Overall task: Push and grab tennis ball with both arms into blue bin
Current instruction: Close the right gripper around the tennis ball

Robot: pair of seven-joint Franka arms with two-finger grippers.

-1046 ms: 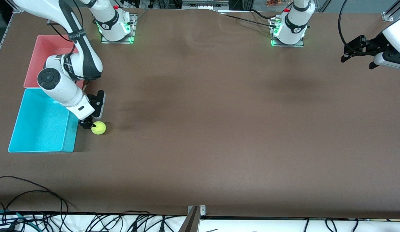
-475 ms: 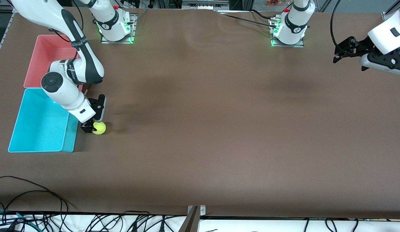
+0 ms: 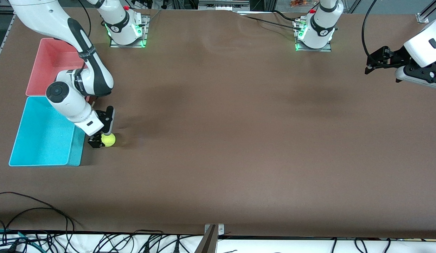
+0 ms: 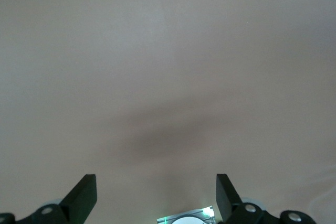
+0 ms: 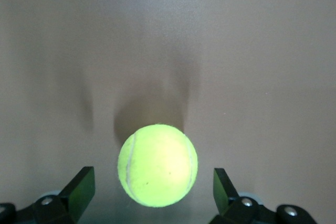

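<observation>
The tennis ball (image 3: 108,139) lies on the brown table just beside the blue bin (image 3: 42,135), on the bin's side toward the left arm's end. My right gripper (image 3: 100,141) is just above the ball, open, not yet down around it. In the right wrist view the ball (image 5: 157,164) sits between the two fingertips (image 5: 83,182) of the right gripper (image 5: 152,183), with a gap on each side. My left gripper (image 3: 372,64) is open and empty, up in the air over the table's left-arm end. The left wrist view shows the left gripper (image 4: 155,184) over bare table.
A pink bin (image 3: 52,58) stands against the blue bin, farther from the front camera, partly under the right arm. The two arm bases (image 3: 126,26) lit green stand along the table's back edge. Cables lie past the front edge (image 3: 35,211).
My right gripper has come down, still open, toward the ball, which has stayed in place. My left gripper has shifted slightly over the table's left-arm end.
</observation>
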